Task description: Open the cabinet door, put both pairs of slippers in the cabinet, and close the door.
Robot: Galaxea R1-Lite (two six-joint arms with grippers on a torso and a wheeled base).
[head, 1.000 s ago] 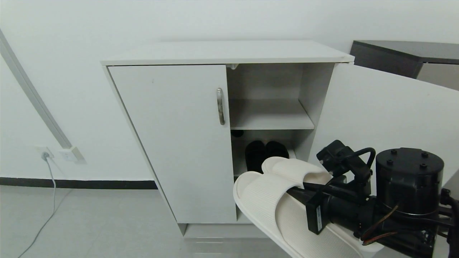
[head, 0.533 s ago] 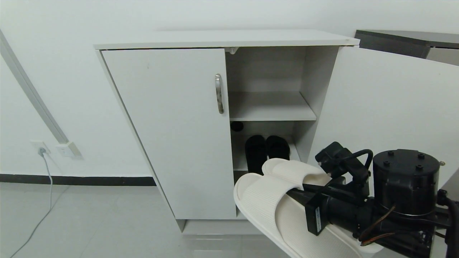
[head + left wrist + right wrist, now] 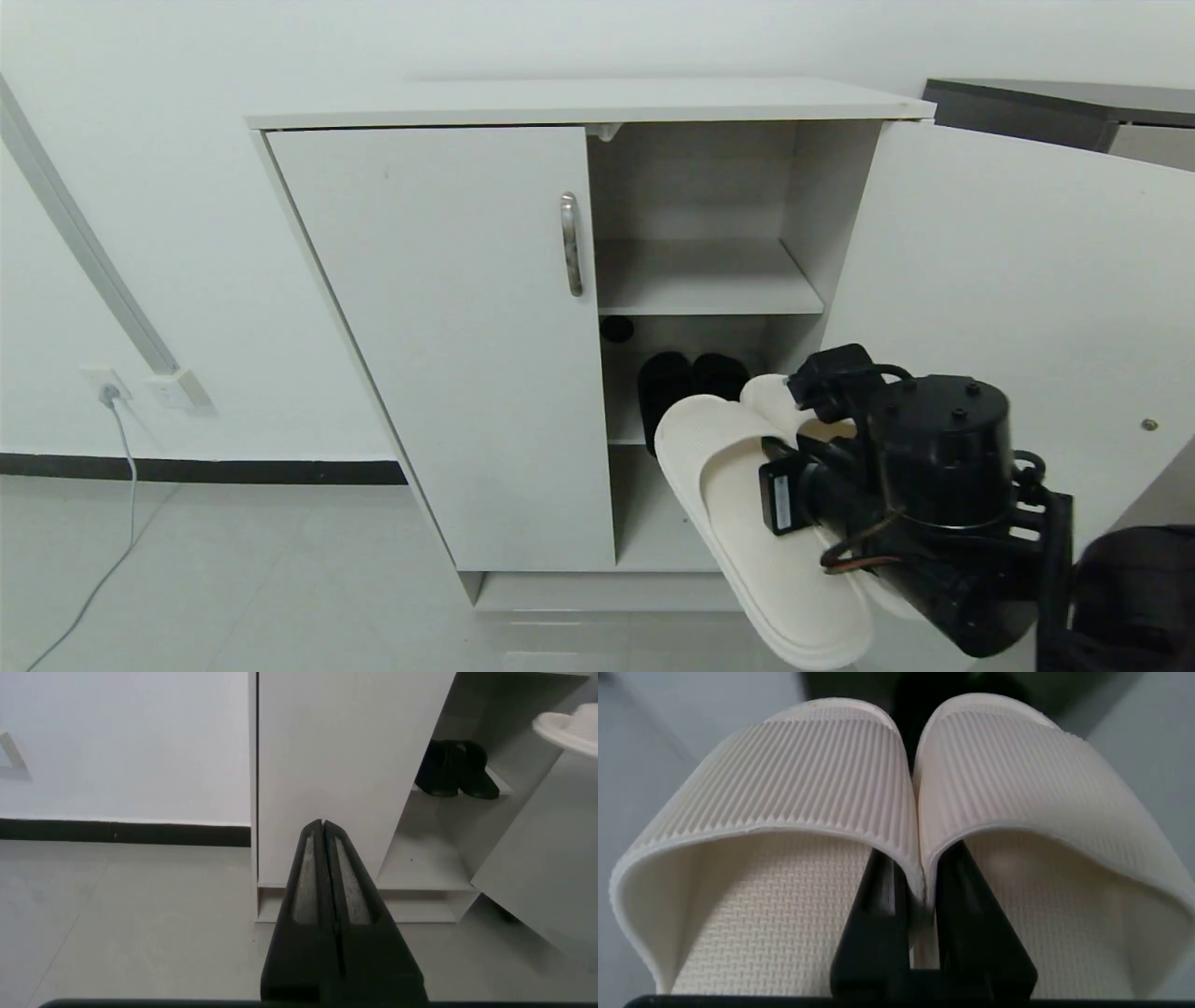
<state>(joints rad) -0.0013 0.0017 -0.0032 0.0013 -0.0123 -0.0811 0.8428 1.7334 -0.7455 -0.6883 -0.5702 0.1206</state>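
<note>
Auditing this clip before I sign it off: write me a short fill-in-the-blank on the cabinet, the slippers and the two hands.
1. The right hand grips the white slippers; the left hand holds ___.
2. The black slippers lie in the cabinet, one shelf ___ the bare upper shelf.
3. The left door is shut; the right door stands ___.
Missing words: nothing; below; open.

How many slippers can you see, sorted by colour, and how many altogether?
white slippers: 2
black slippers: 2
Total: 4
</note>
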